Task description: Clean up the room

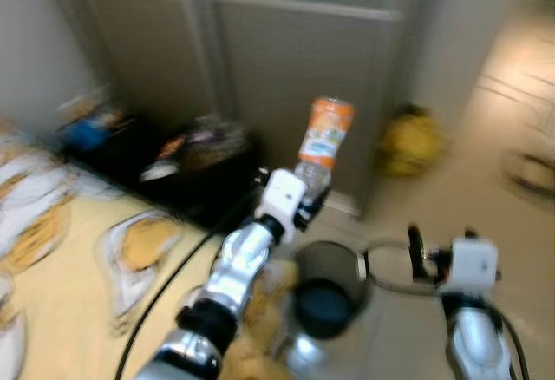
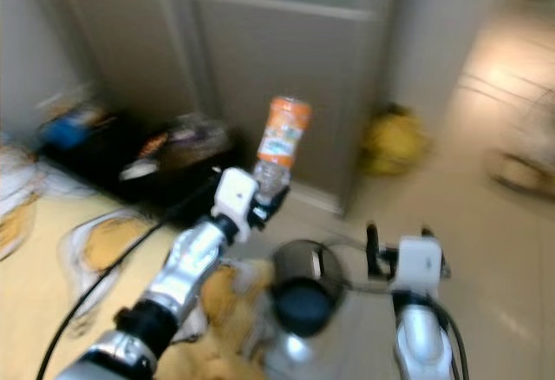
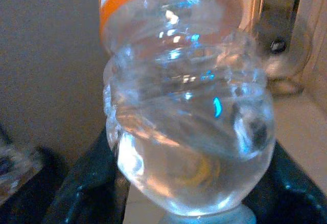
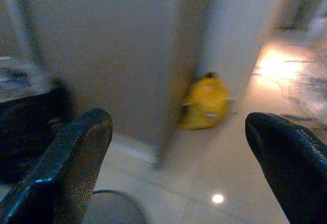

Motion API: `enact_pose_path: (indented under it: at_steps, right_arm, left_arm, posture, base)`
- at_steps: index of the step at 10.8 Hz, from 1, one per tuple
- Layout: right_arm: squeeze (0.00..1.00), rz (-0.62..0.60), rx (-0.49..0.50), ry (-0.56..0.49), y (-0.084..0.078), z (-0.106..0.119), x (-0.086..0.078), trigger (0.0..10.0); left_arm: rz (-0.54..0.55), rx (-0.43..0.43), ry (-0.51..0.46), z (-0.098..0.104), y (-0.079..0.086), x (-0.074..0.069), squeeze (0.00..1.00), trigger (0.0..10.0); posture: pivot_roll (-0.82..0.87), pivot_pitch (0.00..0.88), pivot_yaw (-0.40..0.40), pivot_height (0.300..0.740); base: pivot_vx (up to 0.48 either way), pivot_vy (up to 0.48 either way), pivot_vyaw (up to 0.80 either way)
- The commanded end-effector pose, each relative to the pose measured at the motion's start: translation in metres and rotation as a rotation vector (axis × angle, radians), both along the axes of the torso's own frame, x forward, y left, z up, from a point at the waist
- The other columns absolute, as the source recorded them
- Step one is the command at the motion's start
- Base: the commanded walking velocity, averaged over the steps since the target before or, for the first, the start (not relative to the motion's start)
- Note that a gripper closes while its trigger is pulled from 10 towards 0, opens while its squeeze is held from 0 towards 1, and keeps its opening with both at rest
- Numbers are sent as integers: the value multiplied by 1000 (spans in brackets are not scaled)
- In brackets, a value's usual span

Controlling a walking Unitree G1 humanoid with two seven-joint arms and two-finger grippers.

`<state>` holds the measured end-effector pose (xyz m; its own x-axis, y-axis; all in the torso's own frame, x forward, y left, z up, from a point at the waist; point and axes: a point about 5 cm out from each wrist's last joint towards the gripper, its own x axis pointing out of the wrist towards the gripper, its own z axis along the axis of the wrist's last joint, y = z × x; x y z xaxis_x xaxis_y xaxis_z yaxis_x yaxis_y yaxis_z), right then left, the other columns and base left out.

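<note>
My left gripper (image 1: 308, 191) is shut on a clear plastic bottle (image 1: 324, 140) with an orange label, holding it upside down by its neck end, raised above the floor. In the left wrist view the bottle (image 3: 189, 106) sits between the black fingers (image 3: 84, 188). A small round bin (image 1: 328, 291) with a dark inside stands on the floor just below and right of the bottle. My right gripper (image 1: 440, 243) is open at the lower right, beside the bin, with its fingers (image 4: 76, 157) wide apart and nothing between them.
A black low shelf (image 1: 182, 176) with clutter stands against the grey wall panels. A yellow bedspread with a printed pattern lies at left. A yellow bag (image 1: 409, 144) sits by the wall corner; a tiled corridor opens to the right. The pictures are blurred.
</note>
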<state>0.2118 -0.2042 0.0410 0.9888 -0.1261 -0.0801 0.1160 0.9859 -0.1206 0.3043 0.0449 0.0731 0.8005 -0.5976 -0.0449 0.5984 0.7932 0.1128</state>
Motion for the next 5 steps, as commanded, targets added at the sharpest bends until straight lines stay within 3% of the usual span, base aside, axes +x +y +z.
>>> enact_pose_path:
  at_steps: [1, 2, 5]
  right_arm:
    - [0, -24, -15, 7, -8, 0, -3, 10000]
    - [0, -87, -4, 40, -21, -5, -9, 10000]
    - [0, -31, -34, 88, -28, -13, -32, 10000]
  left_arm:
    - [-51, 19, -26, 4, -8, 0, 0, 10000]
    - [-60, 26, -11, 3, -8, 3, 0, 10000]
    - [-106, 33, 9, 4, -22, 6, 0, 10000]
  posture:
    - [-196, 0, 82, 740]
    - [-203, 0, 80, 740]
    - [-250, 0, 96, 740]
  base:
    - [454, 0, 0]
    - [454, 0, 0]
    - [454, 0, 0]
